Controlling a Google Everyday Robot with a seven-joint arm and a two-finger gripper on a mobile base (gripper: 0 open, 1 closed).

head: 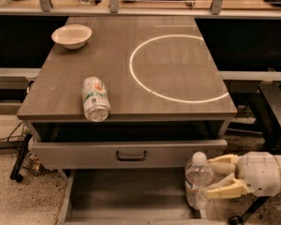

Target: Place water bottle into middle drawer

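Camera view, nearest first: I have the gripper [211, 176] low at the right, reaching in from that side, its two pale fingers [225, 189] clamped on the water bottle [198, 179]. The bottle stands upright, cap up, long axis vertical, and sits on the gripper's left. I judge its base to be over the right wall of the middle drawer [126, 196], which is pulled out with its bare floor stretching away to the left. So the coming move turns on carrying the bottle leftward, then down. Above is the upper drawer [84, 154] with its dark handle. On the bench [173, 107] lie a can [95, 99] on its side and, farther back, a bowl [72, 35].
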